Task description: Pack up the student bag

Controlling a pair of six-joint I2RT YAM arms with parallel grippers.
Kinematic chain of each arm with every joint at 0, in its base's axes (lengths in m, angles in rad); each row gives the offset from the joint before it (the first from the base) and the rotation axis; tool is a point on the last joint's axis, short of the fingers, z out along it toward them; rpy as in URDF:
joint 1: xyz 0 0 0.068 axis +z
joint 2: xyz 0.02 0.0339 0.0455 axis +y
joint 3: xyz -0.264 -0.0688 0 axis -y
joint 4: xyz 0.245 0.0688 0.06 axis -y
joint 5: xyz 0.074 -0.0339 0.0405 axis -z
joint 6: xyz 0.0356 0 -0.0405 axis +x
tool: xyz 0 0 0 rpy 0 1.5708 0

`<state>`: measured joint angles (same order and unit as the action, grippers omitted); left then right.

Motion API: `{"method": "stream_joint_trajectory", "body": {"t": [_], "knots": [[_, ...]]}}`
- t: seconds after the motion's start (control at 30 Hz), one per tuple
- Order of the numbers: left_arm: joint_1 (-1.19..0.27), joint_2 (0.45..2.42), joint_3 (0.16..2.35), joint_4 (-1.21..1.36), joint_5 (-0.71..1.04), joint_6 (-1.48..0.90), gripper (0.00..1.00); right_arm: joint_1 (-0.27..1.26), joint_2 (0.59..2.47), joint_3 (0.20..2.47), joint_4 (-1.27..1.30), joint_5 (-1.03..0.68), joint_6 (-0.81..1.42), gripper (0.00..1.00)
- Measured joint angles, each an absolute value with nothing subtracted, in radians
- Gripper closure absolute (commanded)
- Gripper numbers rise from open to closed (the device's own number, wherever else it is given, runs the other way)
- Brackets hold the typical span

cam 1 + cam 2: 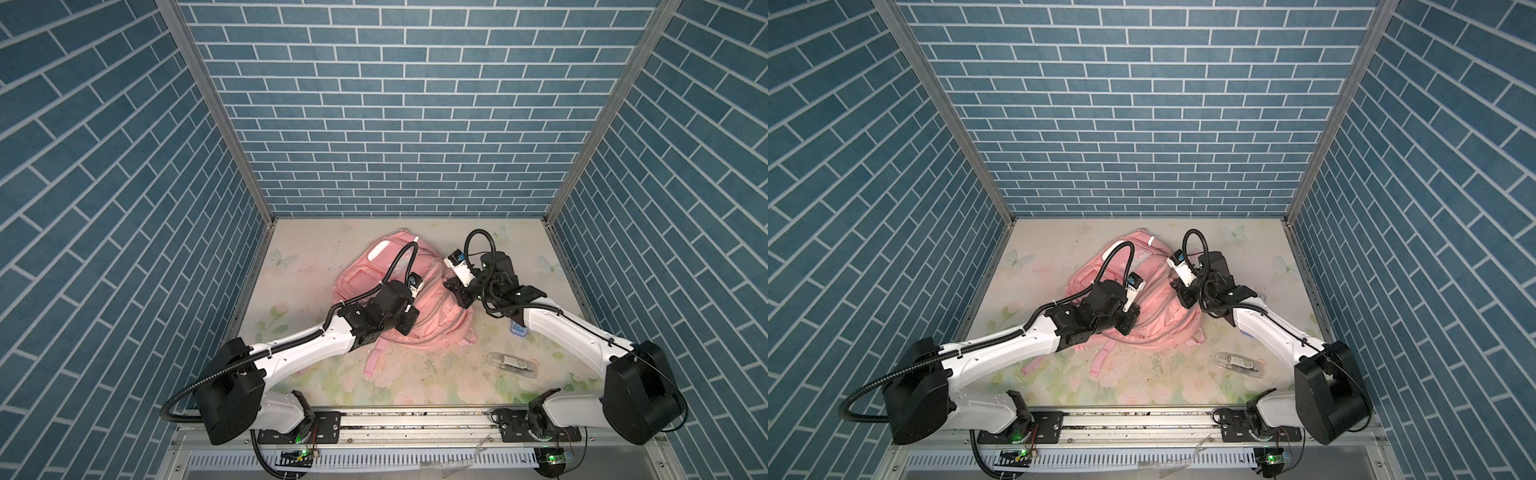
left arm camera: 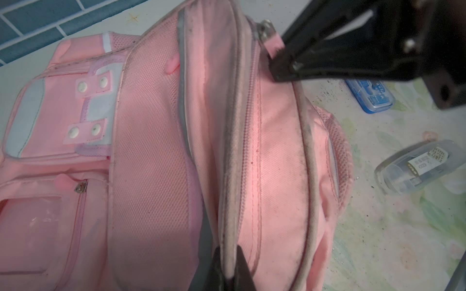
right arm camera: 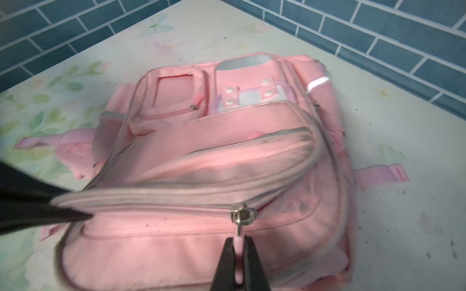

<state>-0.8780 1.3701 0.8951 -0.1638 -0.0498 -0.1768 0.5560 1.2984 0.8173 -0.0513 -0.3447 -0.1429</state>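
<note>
The left gripper has its jaws pressed together on the piped rim beside the main zip, anchoring the cloth. The bag lies flat mid-table, pockets up and straps trailing toward the robot. It looks soft, light and floppy, so I judge it will sag and bunch rather than hold its shape. Stitched rims, straps and zip tabs are the sound places to grip, since loose panels would only stretch. The right gripper pinches the pink tab hanging from the metal slider, and the zip looks partly open. To the right, well apart from the bag, a blue case and a clear case lie on the table.
</note>
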Motion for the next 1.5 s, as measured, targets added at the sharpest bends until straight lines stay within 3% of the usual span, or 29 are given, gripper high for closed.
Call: {"method": "stream_joint_trajectory", "body": {"t": [0.33, 0.37, 0.43, 0.53, 0.6, 0.9, 1.1, 1.37, 1.4, 1.47, 1.5], "knots": [[-0.897, 1.403, 0.923, -0.168, -0.036, -0.191, 1.0, 0.675, 1.243, 0.69, 0.068, -0.373, -0.081, 1.0], [-0.897, 1.403, 0.924, -0.168, -0.037, -0.187, 0.91, 0.675, 1.243, 0.688, 0.073, -0.372, -0.074, 1.0], [-0.897, 1.402, 0.927, -0.168, -0.043, -0.163, 0.56, 0.675, 1.241, 0.687, 0.085, -0.365, -0.062, 1.0], [-0.894, 1.372, 0.918, -0.125, -0.048, -0.109, 0.34, 0.675, 1.227, 0.669, 0.083, -0.362, -0.048, 1.0], [-0.887, 1.311, 0.874, -0.078, -0.041, -0.044, 0.31, 0.675, 1.217, 0.66, 0.083, -0.363, -0.047, 1.0], [-0.824, 1.133, 0.644, -0.03, 0.022, 0.334, 0.31, 0.675, 1.208, 0.656, 0.082, -0.371, -0.03, 1.0], [-0.71, 1.171, 0.624, 0.022, 0.077, 0.456, 0.32, 0.675, 1.214, 0.657, 0.081, -0.378, -0.022, 1.0], [-0.706, 1.303, 0.622, 0.133, 0.165, 0.54, 0.32, 0.675, 1.223, 0.661, 0.074, -0.378, -0.022, 1.0], [-0.706, 1.312, 0.62, 0.144, 0.17, 0.547, 0.34, 0.675, 1.227, 0.663, 0.071, -0.378, -0.022, 1.0], [-0.706, 1.325, 0.618, 0.166, 0.177, 0.552, 0.49, 0.675, 1.232, 0.667, 0.067, -0.377, -0.022, 1.0], [-0.706, 1.333, 0.618, 0.176, 0.18, 0.551, 0.72, 0.675, 1.235, 0.67, 0.066, -0.377, -0.022, 1.0]]}}
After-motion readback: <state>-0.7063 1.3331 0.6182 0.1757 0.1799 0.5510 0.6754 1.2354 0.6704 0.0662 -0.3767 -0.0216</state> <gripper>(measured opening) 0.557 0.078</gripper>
